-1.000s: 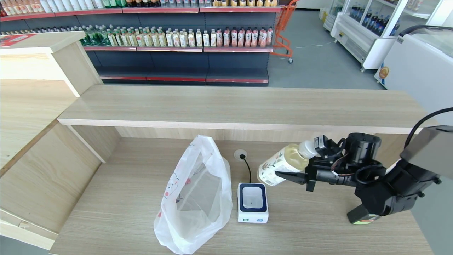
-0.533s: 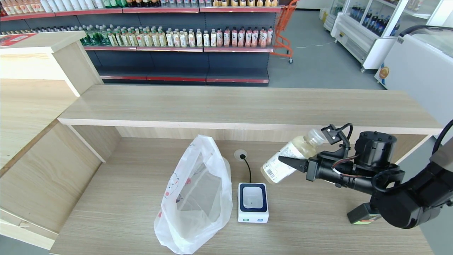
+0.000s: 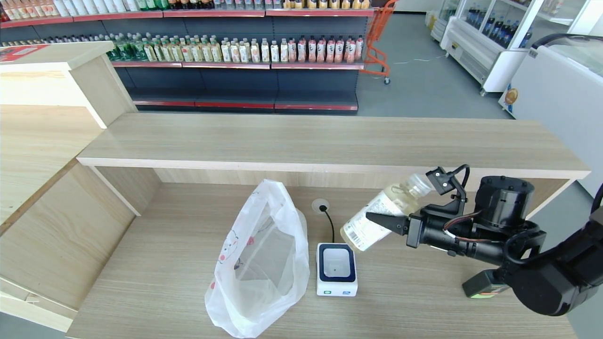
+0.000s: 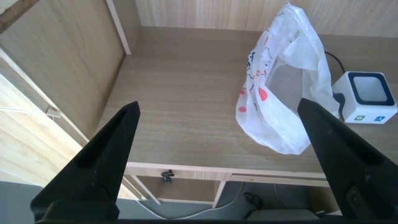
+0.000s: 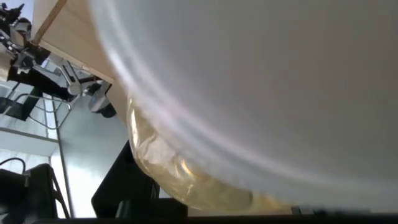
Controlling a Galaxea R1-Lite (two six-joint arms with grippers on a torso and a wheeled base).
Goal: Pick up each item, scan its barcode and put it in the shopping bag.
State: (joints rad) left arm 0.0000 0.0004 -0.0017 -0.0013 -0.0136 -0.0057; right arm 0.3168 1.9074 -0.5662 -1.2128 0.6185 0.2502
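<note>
- Bottle (image 3: 365,230) in the air, tilted, cap up-right, base down-left, just above and to the right of the scanner (image 3: 336,268); not touching it.
- Right gripper (image 3: 384,211) pinching the bottle at mid-body.
- Bottle is partly filled with pale yellow liquid, seen close in the right wrist view (image 5: 186,180).
- Scanner sits mid-counter, window up, cable (image 3: 330,225) running a short way back to a hole.
- Bag (image 3: 256,263) stands just left of the scanner, mouth open; it is well apart from the left side wall and its base is near the counter's (image 3: 414,306) near edge.
- Raised ledge (image 3: 306,141) bounds the far side.
- Dark box (image 3: 480,286) lies at the right counter edge under the arm.
- Left gripper (image 4: 219,111) is spread wide, off the near-left edge, with the bag (image 4: 280,99) beyond it.
</note>
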